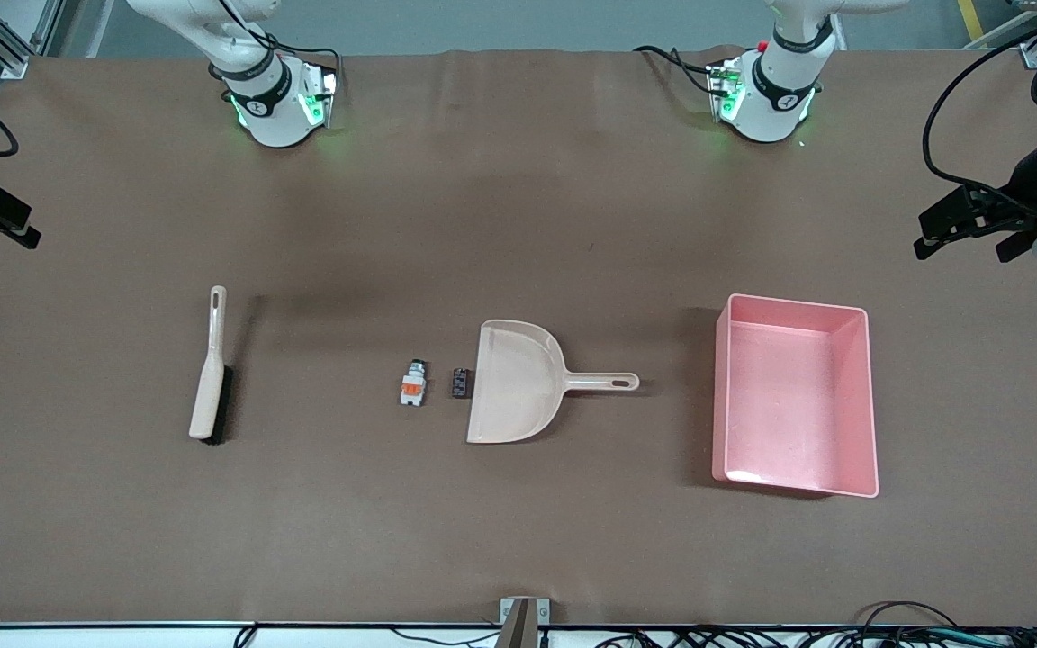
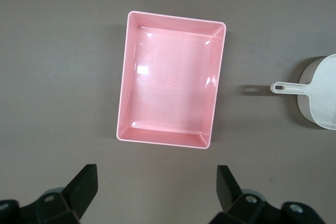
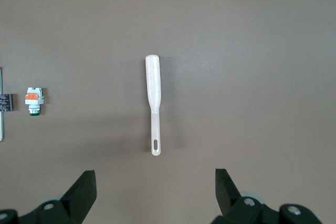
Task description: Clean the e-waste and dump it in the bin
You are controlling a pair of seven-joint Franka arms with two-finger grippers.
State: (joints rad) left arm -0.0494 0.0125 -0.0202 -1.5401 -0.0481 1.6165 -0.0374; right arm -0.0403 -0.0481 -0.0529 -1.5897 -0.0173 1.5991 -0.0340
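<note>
A: Item one, the e-waste?

B: Two pieces on the tabletop, mid-table. The white-grey piece with an orange patch lies beside the dark block, which sits just off the open lip of the dustpan. Neither has been swept in yet.

A: Dustpan orientation?

B: Flat, mouth facing the two pieces. Its handle points toward the bin at the left arm's end of the table. The pink tray appears empty.

A: Sweeping tool?

B: The brush, toward the right arm's end, well apart from the e-waste. Its long axis runs from farther to nearer the front camera, with the bristled head at the nearer end and the handle tip at the farther end.

A: End effectors?

B: The left end effector is released, fingers spread wide, hanging above the tabletop beside the bin and holding nothing. The right end effector is likewise released and empty, hovering over the tabletop near the brush's handle tip.

A: Which relation governs the first move?

B: Probably brush to right arm. In the right wrist view the handle lies between the spread fingers' line of approach, pointing lengthwise toward the end effector, so I judge the jaws already stand across its narrow width. The left arm is the nearer one to the dustpan handle.
</note>
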